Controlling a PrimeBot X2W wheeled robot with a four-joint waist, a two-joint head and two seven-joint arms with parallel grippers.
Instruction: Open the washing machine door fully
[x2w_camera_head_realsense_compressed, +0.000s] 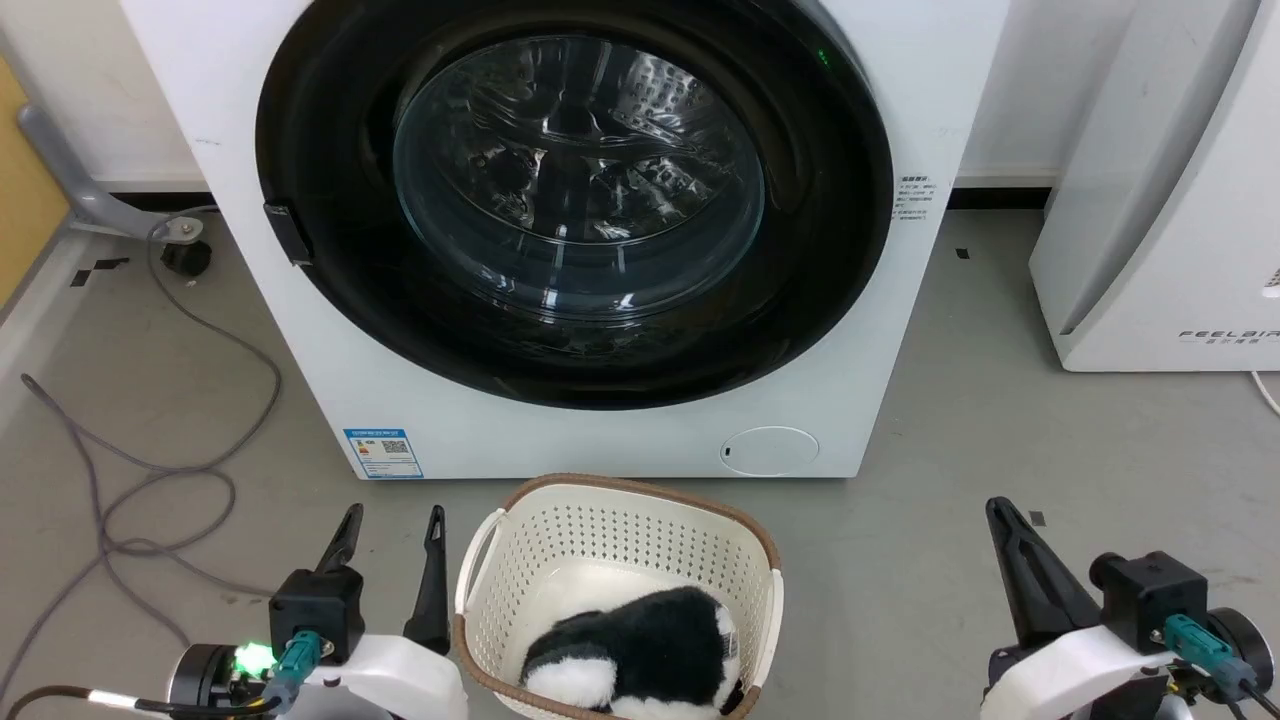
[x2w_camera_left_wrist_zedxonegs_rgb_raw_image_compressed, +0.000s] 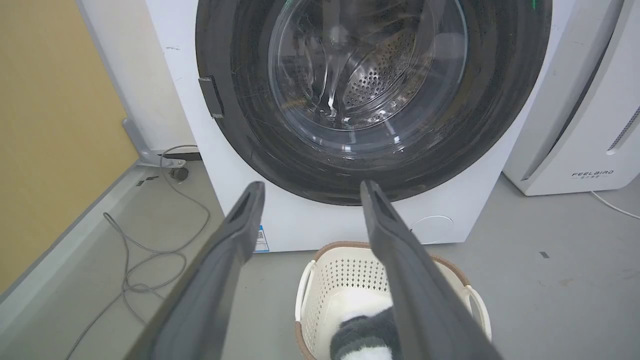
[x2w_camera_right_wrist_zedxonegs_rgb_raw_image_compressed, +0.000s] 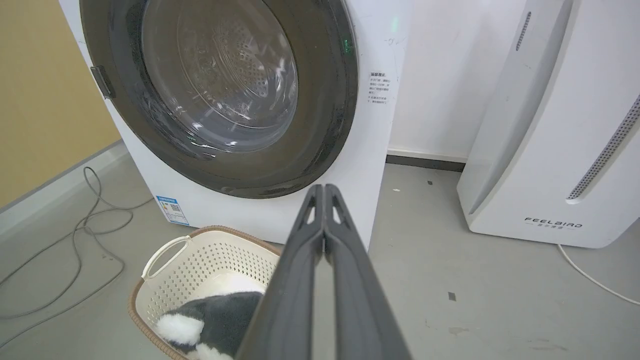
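Washing machine door (x2w_camera_head_realsense_compressed: 575, 200) sat closed, well ahead of the left pincer (x2w_camera_left_wrist_zedxonegs_rgb_raw_image_compressed: 313, 184) (spread wide) and right pincer (x2w_camera_right_wrist_zedxonegs_rgb_raw_image_compressed: 324, 189) (pinched together, empty). Its top edge was cut off.

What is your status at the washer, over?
Left gripper open, right gripper shut, both empty. Round glossy black washing machine door closed. Cream perforated plastic basket sits just in front.

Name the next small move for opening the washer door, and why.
Probably raise the left gripper toward the dark tab on the door's left edge: the door is shut, and that gripper is open, on the tab's side, and well below it.
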